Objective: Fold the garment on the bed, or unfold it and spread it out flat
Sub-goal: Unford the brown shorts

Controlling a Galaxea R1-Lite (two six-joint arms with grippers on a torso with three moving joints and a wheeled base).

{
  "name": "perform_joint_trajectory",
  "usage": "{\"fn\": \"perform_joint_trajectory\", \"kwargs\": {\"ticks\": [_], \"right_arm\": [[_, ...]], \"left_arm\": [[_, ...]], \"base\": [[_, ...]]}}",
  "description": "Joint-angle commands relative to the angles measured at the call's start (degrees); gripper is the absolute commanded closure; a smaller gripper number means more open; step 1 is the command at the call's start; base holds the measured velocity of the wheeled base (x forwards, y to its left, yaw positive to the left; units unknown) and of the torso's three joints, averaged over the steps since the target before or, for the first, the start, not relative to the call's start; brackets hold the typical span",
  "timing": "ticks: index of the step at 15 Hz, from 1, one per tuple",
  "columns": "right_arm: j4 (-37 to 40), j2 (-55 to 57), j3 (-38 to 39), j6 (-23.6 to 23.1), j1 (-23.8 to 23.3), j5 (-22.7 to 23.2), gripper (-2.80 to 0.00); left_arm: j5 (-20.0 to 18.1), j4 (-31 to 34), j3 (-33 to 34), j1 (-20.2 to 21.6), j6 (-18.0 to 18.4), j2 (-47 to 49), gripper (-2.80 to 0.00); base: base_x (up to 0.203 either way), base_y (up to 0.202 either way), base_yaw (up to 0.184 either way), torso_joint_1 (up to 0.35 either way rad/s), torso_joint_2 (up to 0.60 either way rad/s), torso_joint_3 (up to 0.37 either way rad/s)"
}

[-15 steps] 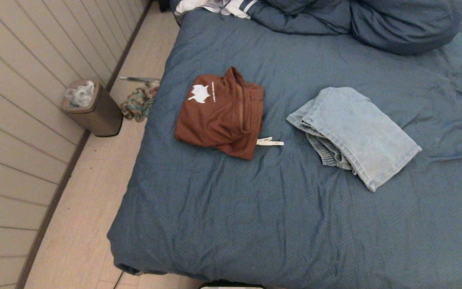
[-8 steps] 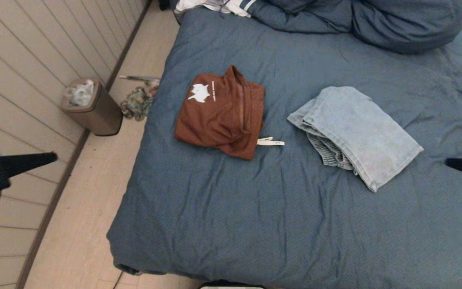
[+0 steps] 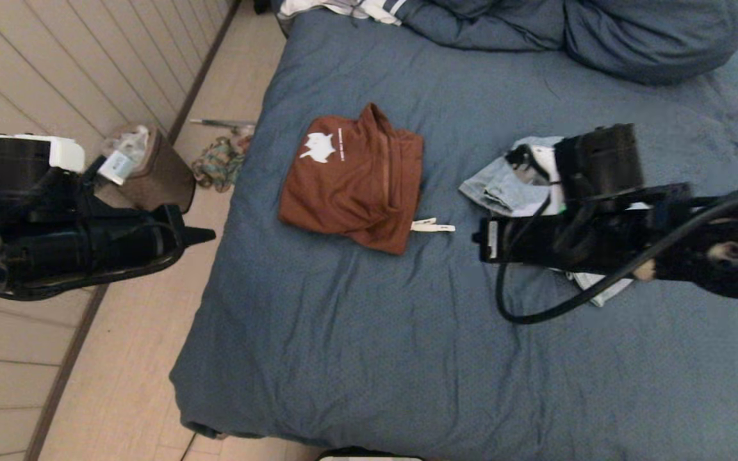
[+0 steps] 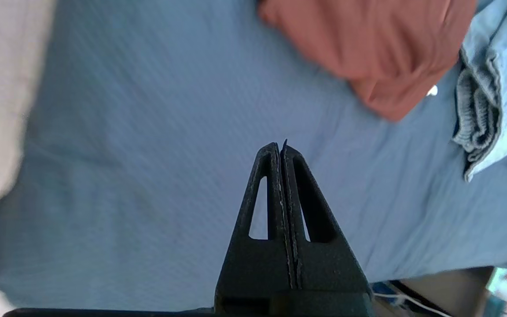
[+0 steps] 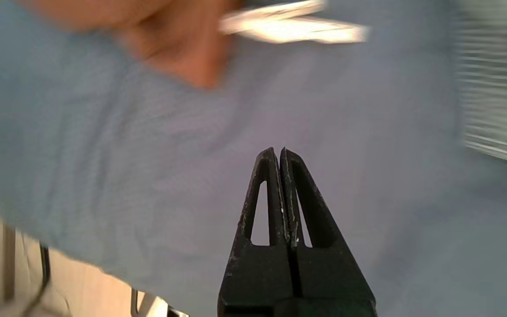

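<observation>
**Operator:** I'm looking down from the head camera at the bed (image 3: pixel 369 358), which is filling most of the frame with its wrinkled slate-blue sheet. A folded rust-brown shirt (image 3: pixel 353 182) with a white print is lying near the centre, toward twelve o'clock. A small white tag (image 3: pixel 432 226) is sitting just beside its edge, at about four o'clock from it.

**Observer:** And the other garment?

**Operator:** Folded light-blue jeans (image 3: pixel 500 186) are lying at three o'clock from the shirt, apart from it. My right arm is crossing in front of them, so I'm seeing only part of them.

**Observer:** What are the hands doing?

**Operator:** The left hand (image 3: pixel 205 236) is hanging at nine o'clock, over the floor beside the bed edge, pointing toward the bed. In its wrist view the left hand (image 4: pixel 280 147) is showing its fingers pressed together, holding nothing. The right hand (image 5: pixel 278 152) is likewise pressed together and empty, above bare sheet.

**Observer:** Anything off the bed?

**Operator:** A brown waste bin (image 3: pixel 157 169) is standing by the panelled wall at ten o'clock, and bunched blue bedding (image 3: pixel 599 32) is lying at twelve o'clock.
</observation>
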Motion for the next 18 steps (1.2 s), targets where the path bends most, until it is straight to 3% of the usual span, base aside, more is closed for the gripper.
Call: {"fn": "perform_joint_trajectory", "kwargs": {"ticks": [1,2,7,13,18], "right_arm": [[-1.02,9.44,-3.22,-0.07,4.98,-1.79,-1.99],[-1.5,11.2,-4.66,-0.01,5.63,-2.82,-2.8],[-7.5,18.77,-11.16,0.75,5.81,-4.1,-2.8],[-24.16,28.77,-15.94,-1.69,6.48,-16.27,-2.8],[-25.86,34.49,-22.76,-2.72,6.72,-18.66,-2.8]], "left_arm": [[0.33,-5.95,4.44,-2.62,-2.33,0.83,0.0],[0.83,-7.5,6.02,-3.33,-2.7,0.13,0.0],[0.82,-10.25,12.51,-5.22,-2.97,-4.92,0.0],[0.87,-21.27,18.09,-5.24,-3.0,-5.71,0.0],[0.85,-21.29,18.63,-6.12,-3.15,-5.24,0.0]], "base": [[0.0,0.0,0.0,0.0,0.0,0.0],[0.0,0.0,0.0,0.0,0.0,0.0],[0.0,0.0,0.0,0.0,0.0,0.0],[0.0,0.0,0.0,0.0,0.0,0.0],[0.0,0.0,0.0,0.0,0.0,0.0]]}}
